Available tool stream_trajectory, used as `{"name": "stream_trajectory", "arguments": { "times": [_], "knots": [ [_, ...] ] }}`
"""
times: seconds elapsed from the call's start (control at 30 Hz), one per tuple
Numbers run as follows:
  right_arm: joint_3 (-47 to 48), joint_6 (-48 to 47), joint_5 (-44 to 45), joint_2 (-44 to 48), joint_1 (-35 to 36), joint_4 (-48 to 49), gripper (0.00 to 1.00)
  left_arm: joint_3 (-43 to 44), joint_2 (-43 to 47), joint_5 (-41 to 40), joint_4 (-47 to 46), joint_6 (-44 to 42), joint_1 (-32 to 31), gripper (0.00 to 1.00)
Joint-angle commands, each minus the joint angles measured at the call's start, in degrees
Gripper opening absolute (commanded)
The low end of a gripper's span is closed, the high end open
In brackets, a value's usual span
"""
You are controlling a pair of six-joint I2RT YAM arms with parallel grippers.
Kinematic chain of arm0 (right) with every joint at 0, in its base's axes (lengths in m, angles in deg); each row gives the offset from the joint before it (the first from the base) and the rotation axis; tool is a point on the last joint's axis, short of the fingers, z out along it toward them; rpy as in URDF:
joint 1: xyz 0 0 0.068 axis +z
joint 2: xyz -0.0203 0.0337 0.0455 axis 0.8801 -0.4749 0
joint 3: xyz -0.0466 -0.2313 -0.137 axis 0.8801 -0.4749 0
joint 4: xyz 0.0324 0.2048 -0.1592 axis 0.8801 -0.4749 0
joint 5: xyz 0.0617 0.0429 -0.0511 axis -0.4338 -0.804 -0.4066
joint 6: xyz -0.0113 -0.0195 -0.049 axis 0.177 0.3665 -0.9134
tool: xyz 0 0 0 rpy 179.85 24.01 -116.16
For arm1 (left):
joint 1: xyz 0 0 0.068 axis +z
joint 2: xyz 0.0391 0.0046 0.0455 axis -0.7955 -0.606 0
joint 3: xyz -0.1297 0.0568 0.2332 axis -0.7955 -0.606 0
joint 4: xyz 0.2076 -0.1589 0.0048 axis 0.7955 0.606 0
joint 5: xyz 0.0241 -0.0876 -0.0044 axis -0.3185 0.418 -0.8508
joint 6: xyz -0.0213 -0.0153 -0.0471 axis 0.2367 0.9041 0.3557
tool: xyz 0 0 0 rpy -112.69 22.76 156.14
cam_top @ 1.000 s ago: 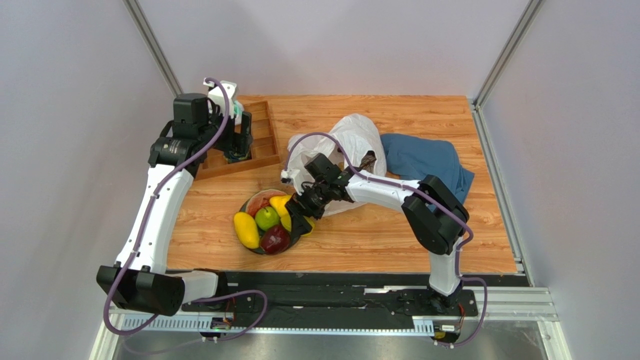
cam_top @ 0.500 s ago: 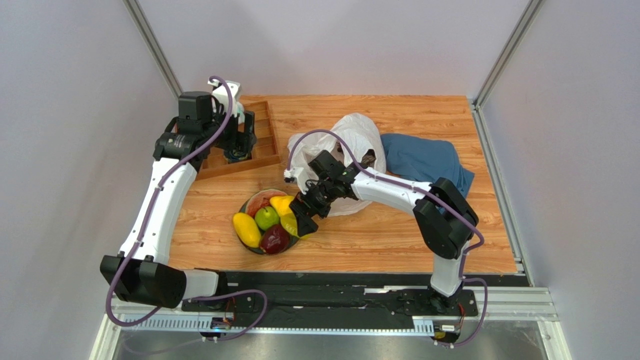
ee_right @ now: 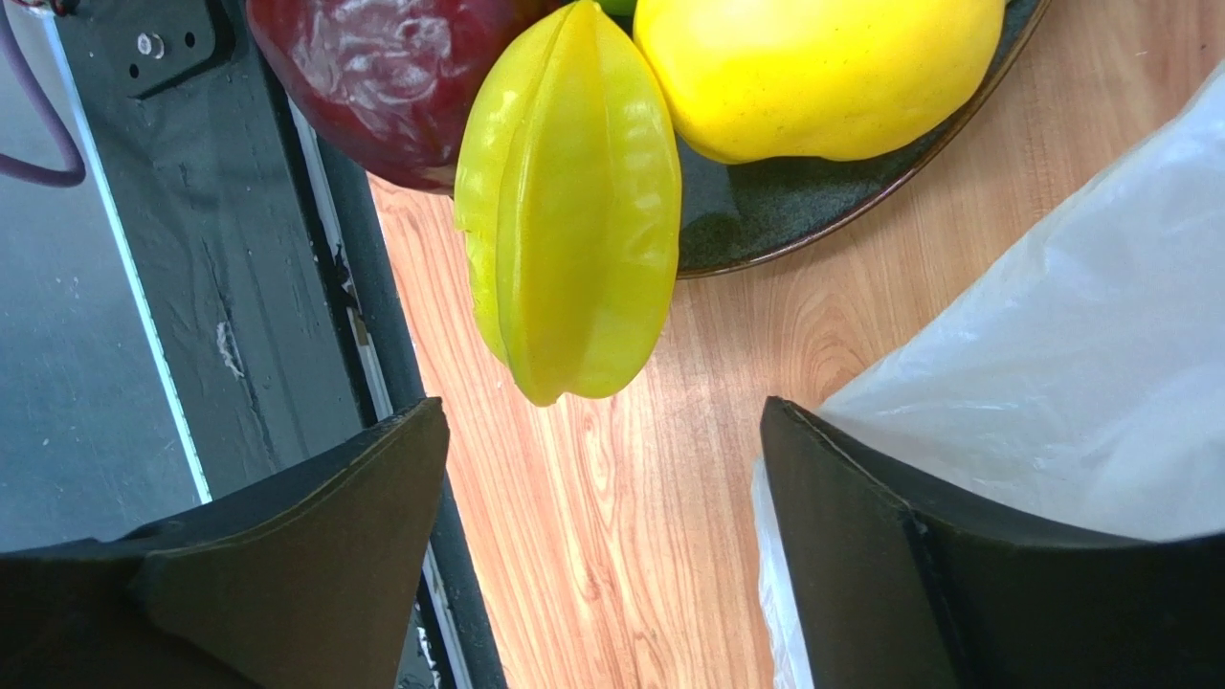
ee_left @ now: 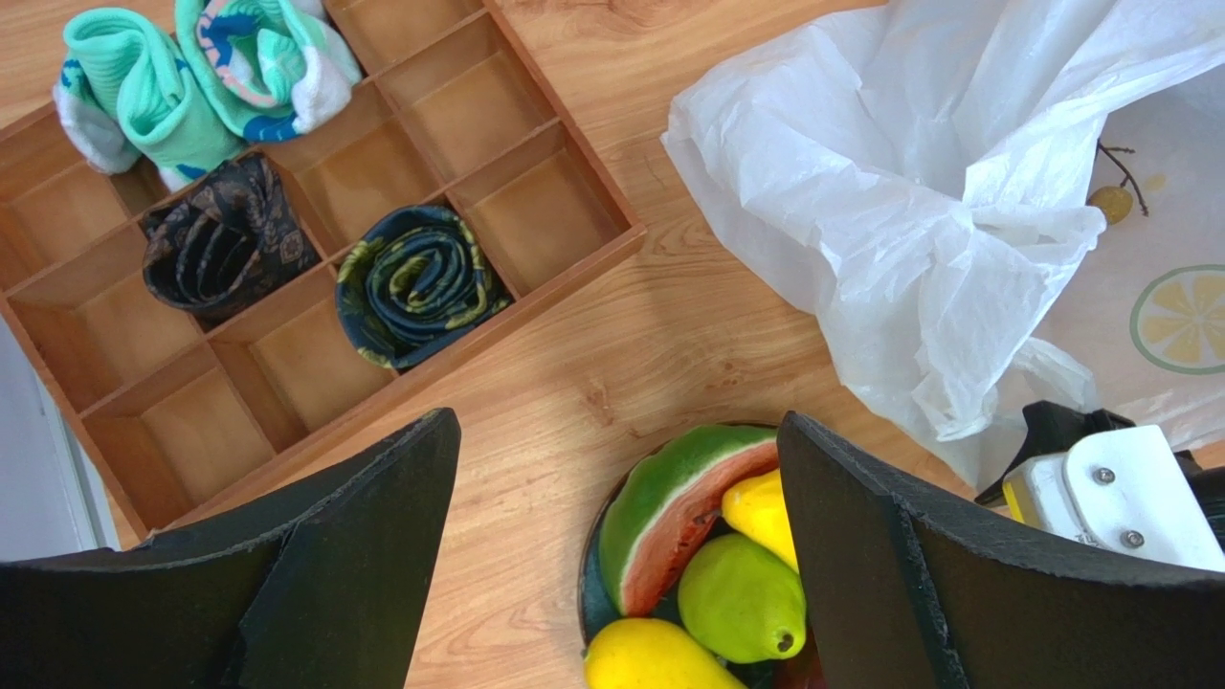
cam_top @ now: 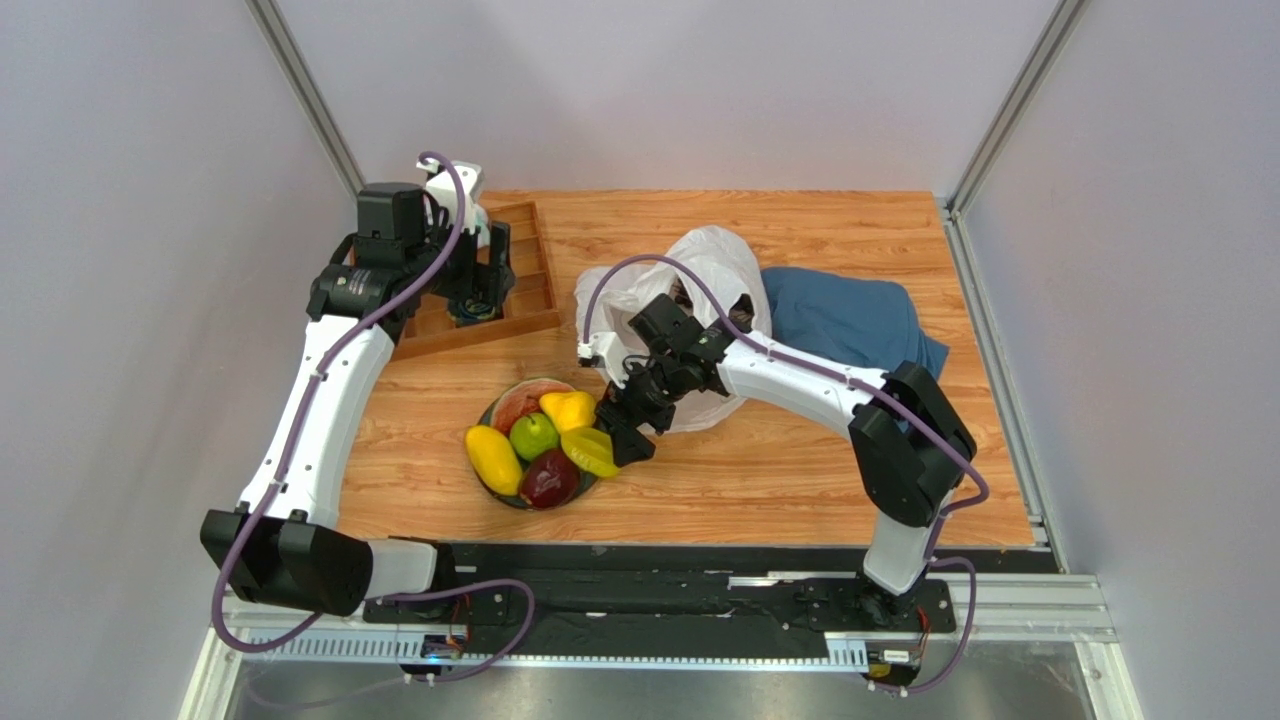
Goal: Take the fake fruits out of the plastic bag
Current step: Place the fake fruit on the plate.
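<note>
1. Right hand [ee_right: 597, 431] is wide and empty, low beside the plastic bag [ee_right: 1064, 359].
2. The yellow ridged fruit [ee_right: 575, 201] overhangs the plate [ee_right: 777, 216] rim. A brush from a finger could roll it onto the bench [ee_right: 633, 574].
3. The other fake fruits [cam_top: 534, 443] lie on the plate, and the left hand [ee_left: 616, 424] is wide and idle.

White arms [cam_top: 316, 413] w/ black joints [cam_top: 887, 458], purple cables [cam_top: 440, 156], prob. matte-black fingers [ee_left: 331, 574].

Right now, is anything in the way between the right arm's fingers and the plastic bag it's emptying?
Nothing visible. The right fingers stand open over bare table beside the plate, just off the yellow ridged fruit, and the plastic bag lies right next to one finger.
</note>
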Motion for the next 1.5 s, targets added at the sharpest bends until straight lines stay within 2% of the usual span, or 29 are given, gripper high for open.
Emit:
{"name": "stream_trajectory", "arguments": {
  "times": [0.0,0.13,0.5,0.87,1.07,1.33,1.47],
  "knots": [
    [1.98,-1.98,-2.05,-2.08,0.08,-0.98,0.74,2.38,-0.30,0.53,-1.75,0.46,0.45,0.90],
    [4.71,-2.60,-2.93,-5.25,0.09,-4.50,0.65,2.29,-0.21,0.45,-1.74,0.29,0.45,0.90],
    [4.54,0.21,-2.67,-7.28,0.70,-0.20,0.56,2.64,-1.09,0.79,-1.83,0.29,0.45,0.90],
    [5.77,2.06,-1.97,-9.48,1.05,1.73,0.52,2.65,-1.26,0.97,-1.92,0.38,0.45,0.90],
    [6.91,2.24,-3.55,-10.00,1.40,1.13,0.41,2.20,-1.00,0.97,-1.83,0.38,0.45,0.90],
    [7.88,2.50,-2.76,-10.44,1.93,0.86,0.41,2.29,-0.91,1.15,-1.92,0.38,0.45,0.90],
    [7.80,2.24,-1.53,-10.62,1.93,-0.63,0.45,2.20,-0.82,1.24,-1.92,0.29,0.45,0.90]
  ]
}}
